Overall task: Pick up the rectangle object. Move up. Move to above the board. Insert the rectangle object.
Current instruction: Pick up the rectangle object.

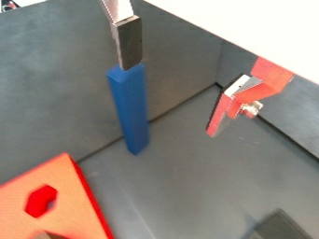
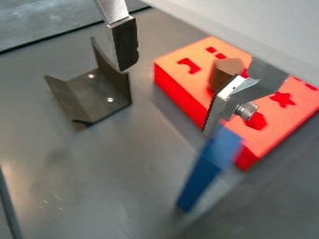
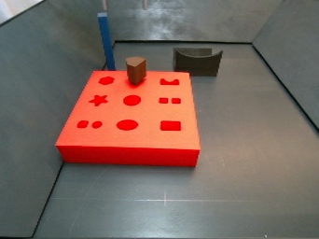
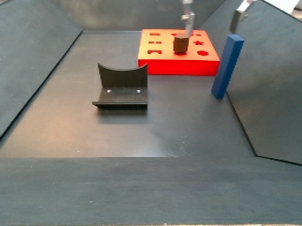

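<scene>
Upright on the dark desk [image 4: 141, 132], the rectangle object [image 4: 227, 65] is seen standing on one end, a slim blue bar just beside the right edge of the board [image 4: 179, 53] in a side view. In a side view from the opposite end it rises at the far left, just behind the board's [image 3: 131, 117] far left corner, as a blue bar [image 3: 104, 42] against the grey back wall.

The tool [image 4: 214, 11] is held above the bar, spread wide with nothing gripped. Its two silver fingers are seen at the top of a side view, one [image 4: 186, 12] over the board and one [image 4: 243, 8] over the bar's right side, so the bar's top lies below the second finger. In both wrist views the bar [image 1: 130, 107] [image 2: 208, 172] is shown standing free beneath one finger [image 1: 129, 39] [image 2: 123, 41], touched by neither.

A short brown block [image 3: 134, 69] is seated upright in the board near the middle of one edge. The fixture [image 4: 119, 86], a dark bracket, is set on the desk to the left of the board.
</scene>
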